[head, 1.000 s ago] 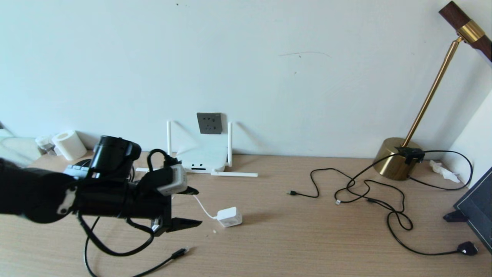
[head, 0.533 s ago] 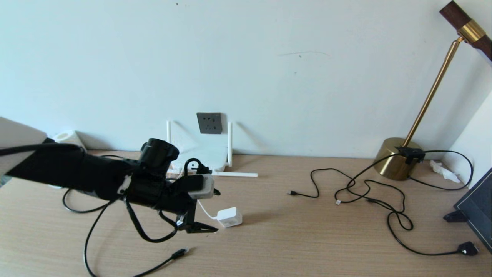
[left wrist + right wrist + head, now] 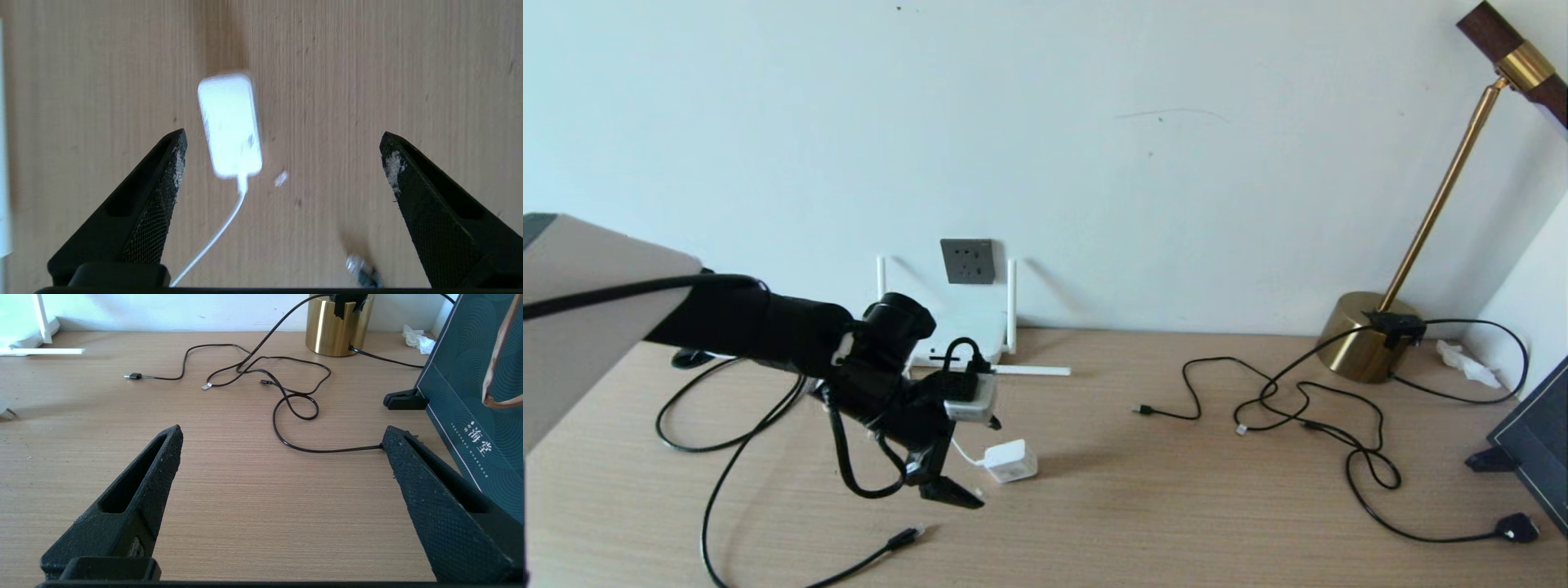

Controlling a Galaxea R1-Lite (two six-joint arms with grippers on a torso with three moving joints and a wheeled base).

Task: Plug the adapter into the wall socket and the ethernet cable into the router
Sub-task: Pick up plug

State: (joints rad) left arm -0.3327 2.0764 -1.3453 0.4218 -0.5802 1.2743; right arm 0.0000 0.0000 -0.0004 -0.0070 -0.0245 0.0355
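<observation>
The white adapter (image 3: pixel 1011 460) lies on the table with its thin white cord running back toward the router (image 3: pixel 968 331). My left gripper (image 3: pixel 987 465) hangs open just above and beside the adapter, touching nothing. In the left wrist view the adapter (image 3: pixel 230 124) lies below the left gripper (image 3: pixel 282 136), closer to one finger. The ethernet cable's plug (image 3: pixel 907 536) lies near the front edge, and its clear tip (image 3: pixel 355 263) shows in the wrist view. The dark grey wall socket (image 3: pixel 968 260) sits on the wall above the router. My right gripper (image 3: pixel 282 430) is open over bare table.
A brass lamp base (image 3: pixel 1364 336) stands at the back right, with thin black cables (image 3: pixel 1298 408) tangled before it. A dark teal box (image 3: pixel 470 396) leans at the far right. The ethernet cable loops (image 3: pixel 719 441) on the left, under my left arm.
My left arm has swung right and down toward the adapter, turning its wrist, and its jaws have opened wider. The adapter and the cables have not moved.
</observation>
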